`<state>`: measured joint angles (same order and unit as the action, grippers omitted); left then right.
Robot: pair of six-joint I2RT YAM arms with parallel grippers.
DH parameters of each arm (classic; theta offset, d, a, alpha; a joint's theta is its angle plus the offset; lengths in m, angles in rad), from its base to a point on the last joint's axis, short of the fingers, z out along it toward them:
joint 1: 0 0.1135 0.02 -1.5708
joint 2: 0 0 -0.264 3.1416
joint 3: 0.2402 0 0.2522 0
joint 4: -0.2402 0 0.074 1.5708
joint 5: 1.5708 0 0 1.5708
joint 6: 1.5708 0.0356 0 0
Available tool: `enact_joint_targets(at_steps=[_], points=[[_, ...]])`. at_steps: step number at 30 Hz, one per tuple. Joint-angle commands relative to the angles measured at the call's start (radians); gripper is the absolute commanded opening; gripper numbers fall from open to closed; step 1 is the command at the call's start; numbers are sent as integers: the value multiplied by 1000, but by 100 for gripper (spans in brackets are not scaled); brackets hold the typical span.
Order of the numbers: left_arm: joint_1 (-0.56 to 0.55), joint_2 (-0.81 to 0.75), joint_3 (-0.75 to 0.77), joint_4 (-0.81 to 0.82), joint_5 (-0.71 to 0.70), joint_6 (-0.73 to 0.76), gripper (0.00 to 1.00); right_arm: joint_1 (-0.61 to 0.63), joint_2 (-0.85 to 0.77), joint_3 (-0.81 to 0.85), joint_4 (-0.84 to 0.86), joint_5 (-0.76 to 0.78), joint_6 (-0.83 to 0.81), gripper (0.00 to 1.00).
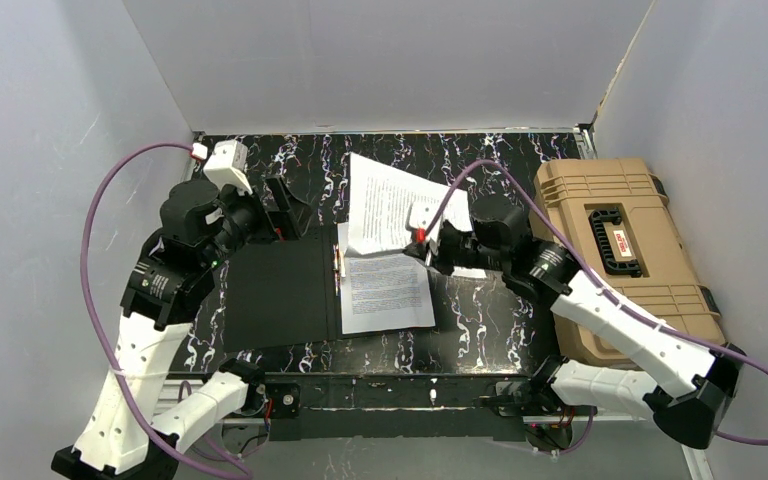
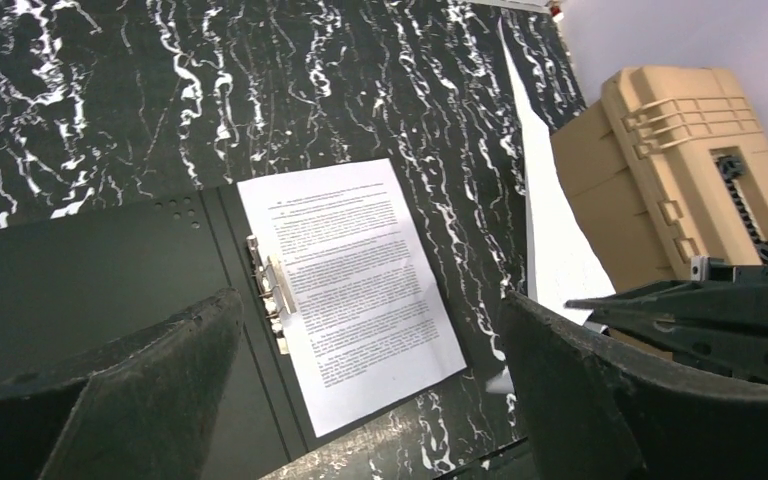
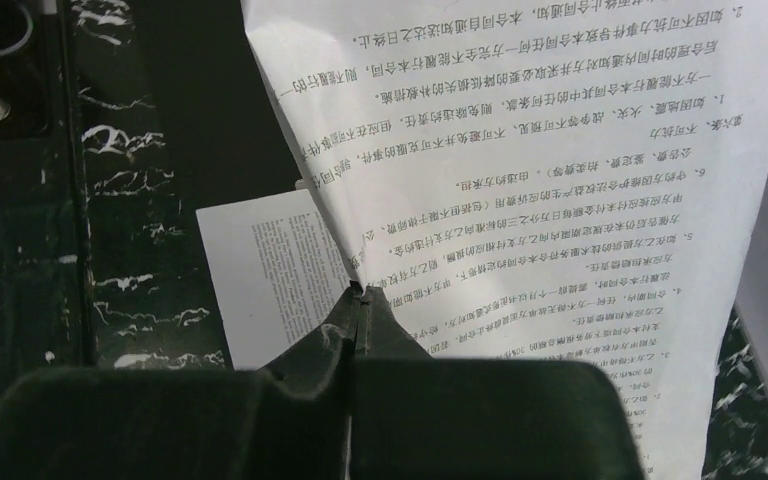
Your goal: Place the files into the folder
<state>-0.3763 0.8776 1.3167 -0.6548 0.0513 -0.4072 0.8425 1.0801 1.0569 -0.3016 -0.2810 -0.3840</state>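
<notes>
The folder (image 1: 275,295) lies open on the table, black inside up, with a metal clip (image 2: 270,290) along its spine. One printed sheet of the files (image 1: 388,292) lies flat on its right half, beside the clip. A second sheet (image 1: 385,200) is lifted above it, tilted, and my right gripper (image 1: 422,248) is shut on its near edge. In the right wrist view the closed fingertips (image 3: 358,292) pinch that sheet (image 3: 540,150), with the flat sheet (image 3: 260,270) below. My left gripper (image 1: 280,215) hovers open over the folder's (image 2: 80,280) far left side, holding nothing.
A bulky tan plastic case (image 1: 620,250) with a black handle stands along the right side of the table, close behind the right arm. White walls enclose the black marbled tabletop (image 1: 480,320) on three sides.
</notes>
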Motion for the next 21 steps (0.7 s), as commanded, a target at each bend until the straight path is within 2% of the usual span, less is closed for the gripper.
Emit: enact_joint_targets(at_steps=[1, 8, 12, 16, 21], points=[[0, 5, 67, -46, 101, -6, 98, 44, -52, 11, -59, -85, -242, 1], [0, 66, 192, -121, 233, -19, 98, 111, -90, 44, -276, -189, -617, 1], [0, 88, 228, -147, 296, -23, 98, 142, -76, 86, -390, -190, -722, 1], [0, 134, 275, -201, 386, -6, 98, 185, -62, 123, -442, -213, -779, 1], [-1, 181, 290, -267, 449, 30, 98, 258, -40, 172, -502, -171, -829, 1]])
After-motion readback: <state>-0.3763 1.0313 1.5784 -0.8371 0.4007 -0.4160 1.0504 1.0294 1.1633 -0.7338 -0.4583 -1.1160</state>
